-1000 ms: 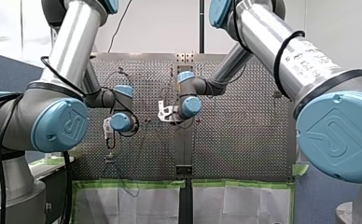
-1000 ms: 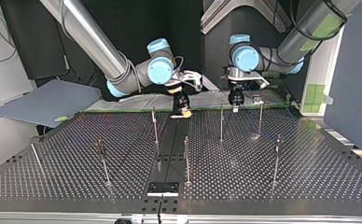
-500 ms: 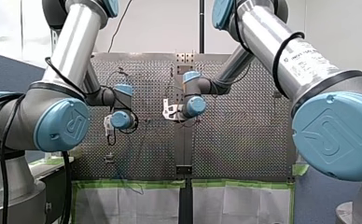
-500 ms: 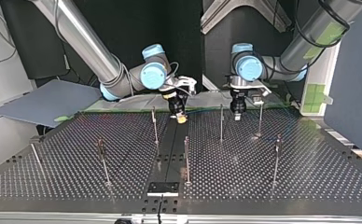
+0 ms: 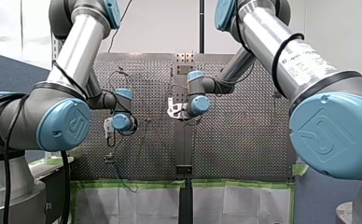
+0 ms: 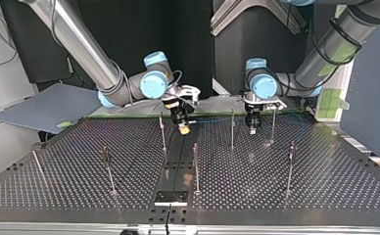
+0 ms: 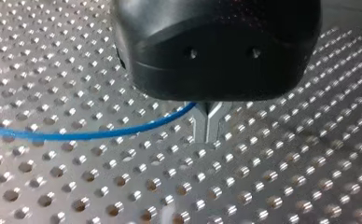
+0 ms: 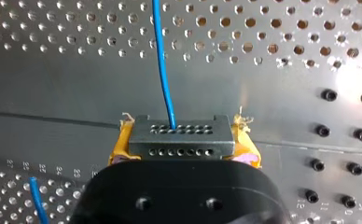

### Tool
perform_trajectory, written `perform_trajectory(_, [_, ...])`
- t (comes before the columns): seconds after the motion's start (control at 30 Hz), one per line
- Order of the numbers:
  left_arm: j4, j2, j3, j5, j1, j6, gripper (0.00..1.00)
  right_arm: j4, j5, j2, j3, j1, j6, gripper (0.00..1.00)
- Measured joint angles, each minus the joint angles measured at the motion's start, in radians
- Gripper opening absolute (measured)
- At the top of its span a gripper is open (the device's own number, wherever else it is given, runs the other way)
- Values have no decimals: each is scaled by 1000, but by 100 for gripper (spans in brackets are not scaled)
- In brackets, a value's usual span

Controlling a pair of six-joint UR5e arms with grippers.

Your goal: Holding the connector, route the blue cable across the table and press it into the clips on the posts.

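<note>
Two grippers share the blue cable point(image 7: 76, 135): my right gripper point(image 8: 181, 149) is clamped on the grey connector point(image 8: 179, 133) above the table's point(image 6: 276, 186) centre strip; my left gripper point(image 7: 208, 126), fingers together, pinches the cable nearby. Best keep it taut while lowering toward a post point(image 6: 232, 128).

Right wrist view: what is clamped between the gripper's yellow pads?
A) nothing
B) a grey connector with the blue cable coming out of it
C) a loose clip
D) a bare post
B: the right gripper grips the grey connector, and the blue cable leaves one of its holes.
</note>
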Motion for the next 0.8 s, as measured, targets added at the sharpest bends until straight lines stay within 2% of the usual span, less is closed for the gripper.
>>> perform_trajectory(0.17, [-19,-1,29,0,4,2,0,0,-3,0,-2,-10,0,0])
perform_trajectory(0.2, [-24,-1,31,-1,4,2,7,0,-6,0,-2,-11,0,0])
perform_trajectory(0.23, [-30,-1,32,-1,4,2,18,0,-10,0,-2,-12,0,0])
perform_trajectory(0.27, [-39,-1,32,-1,4,3,18,-1,-11,0,-2,-12,0,0])
perform_trajectory(0.3, [-46,-1,33,-1,4,3,26,-1,-14,0,-2,-12,0,0])
perform_trajectory(0.37, [-65,-1,33,-2,4,6,26,-1,-17,0,-2,-12,0,0])
perform_trajectory(0.4, [-73,-1,33,-2,4,7,53,-1,-18,0,-2,-12,0,0])
perform_trajectory(0.43, [-80,-1,33,-2,4,10,67,-1,-19,0,-2,-13,0,0])
perform_trajectory(0.47, [-90,0,32,-1,4,16,67,-1,-19,0,-2,-12,0,0])
perform_trajectory(0.53, [-107,0,31,-2,4,28,100,0,-20,0,-2,-12,0,0])
perform_trajectory(0.8, [-178,10,18,-14,0,69,100,3,-21,0,-2,-8,0,0])
